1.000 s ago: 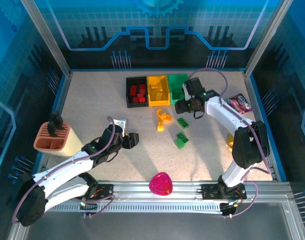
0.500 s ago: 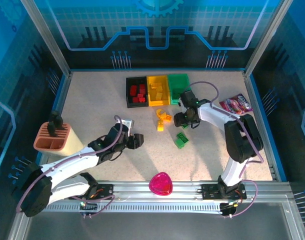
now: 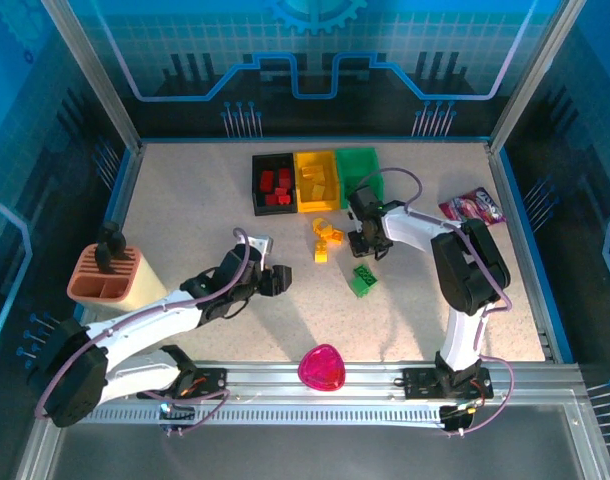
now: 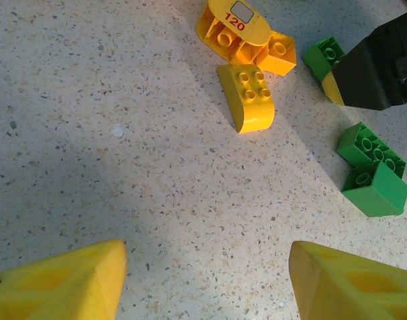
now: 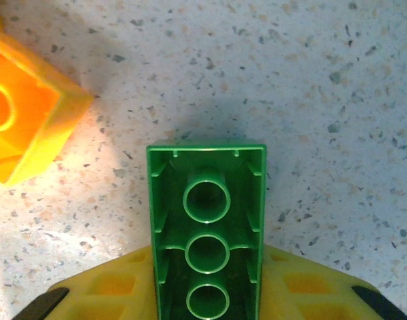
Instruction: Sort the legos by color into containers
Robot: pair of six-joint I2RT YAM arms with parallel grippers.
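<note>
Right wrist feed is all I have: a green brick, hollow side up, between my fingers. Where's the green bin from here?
Observer: The top view puts the green bin just beyond the right gripper and its green brick, on the side away from the arm bases.
Operator: Other green ones loose?
Observer: Two more green bricks lie touching each other, just on the near side of your gripper.
Operator: And the left arm?
Observer: The left gripper is open and empty, off to the left of the yellow bricks.
</note>
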